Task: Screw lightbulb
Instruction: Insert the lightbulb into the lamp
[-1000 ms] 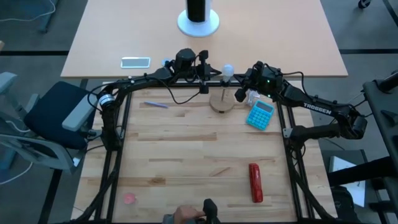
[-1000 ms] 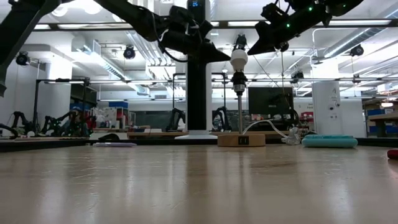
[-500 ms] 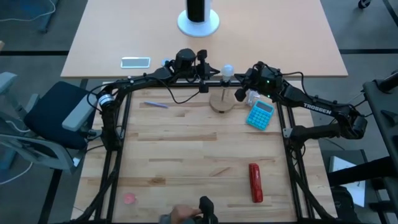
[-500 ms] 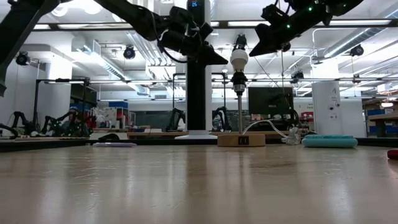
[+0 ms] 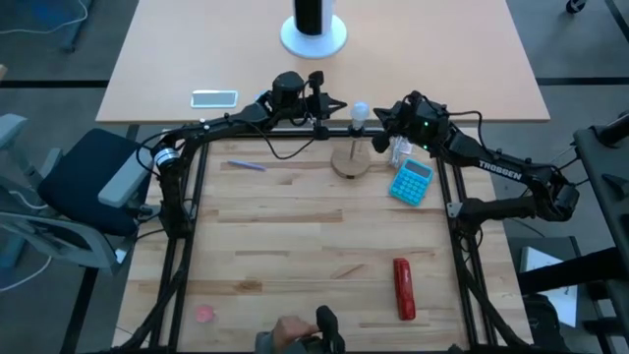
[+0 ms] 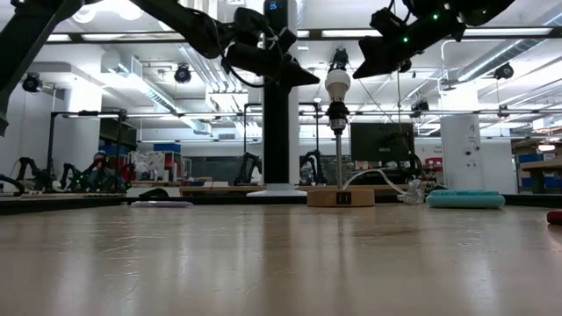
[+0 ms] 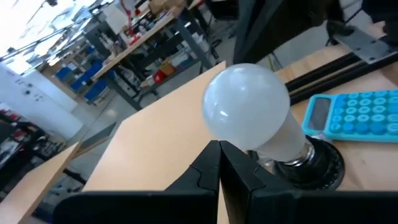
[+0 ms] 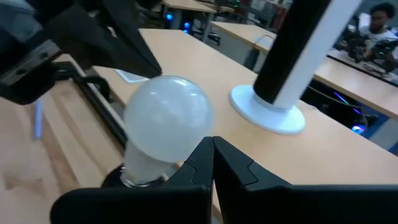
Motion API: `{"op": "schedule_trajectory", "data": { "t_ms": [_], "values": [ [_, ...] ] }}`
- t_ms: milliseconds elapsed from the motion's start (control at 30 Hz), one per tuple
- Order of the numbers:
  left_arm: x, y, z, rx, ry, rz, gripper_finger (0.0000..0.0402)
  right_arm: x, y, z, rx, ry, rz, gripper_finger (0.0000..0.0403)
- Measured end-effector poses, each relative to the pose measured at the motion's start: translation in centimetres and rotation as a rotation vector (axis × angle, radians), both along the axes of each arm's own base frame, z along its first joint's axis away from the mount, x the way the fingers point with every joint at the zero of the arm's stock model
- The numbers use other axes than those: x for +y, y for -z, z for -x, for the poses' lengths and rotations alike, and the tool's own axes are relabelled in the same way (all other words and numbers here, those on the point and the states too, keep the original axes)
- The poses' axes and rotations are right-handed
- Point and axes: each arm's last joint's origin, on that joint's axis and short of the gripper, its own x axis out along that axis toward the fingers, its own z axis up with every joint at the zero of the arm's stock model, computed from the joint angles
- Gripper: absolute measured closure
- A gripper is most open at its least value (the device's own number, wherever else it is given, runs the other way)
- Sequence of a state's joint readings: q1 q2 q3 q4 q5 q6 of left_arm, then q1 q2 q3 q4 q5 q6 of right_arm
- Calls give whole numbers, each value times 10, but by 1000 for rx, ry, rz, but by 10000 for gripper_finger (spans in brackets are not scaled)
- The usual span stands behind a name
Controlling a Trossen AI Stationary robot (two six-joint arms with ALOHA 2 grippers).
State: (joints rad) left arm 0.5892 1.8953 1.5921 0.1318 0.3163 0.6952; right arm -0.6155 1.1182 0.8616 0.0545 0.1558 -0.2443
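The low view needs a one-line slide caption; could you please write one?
Bulb seated atop the post, left claw and right claw shut on either side.

Both dark arms reached in high and level, facing each other. The left gripper [image 5: 334, 104] was closed; opposite it, the right gripper [image 5: 381, 114] was closed too.

The lightbulb [image 5: 361, 110] sits atop the post [image 6: 339, 158] (calculator [image 5: 411, 181] right), between 2 grippers.
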Motion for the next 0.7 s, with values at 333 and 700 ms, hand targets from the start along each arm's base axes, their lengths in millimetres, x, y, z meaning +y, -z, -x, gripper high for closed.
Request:
{"op": "schedule_trajectory", "data": {
  "t_ms": [333,700],
  "values": [
    [0,3,-1,4,13,25,401,-1,4,-5,1,-45,-15,403],
    [-5,5,-3,25,94,34,401,0,4,-5,-2,-80,-18,403]
  ]
}}
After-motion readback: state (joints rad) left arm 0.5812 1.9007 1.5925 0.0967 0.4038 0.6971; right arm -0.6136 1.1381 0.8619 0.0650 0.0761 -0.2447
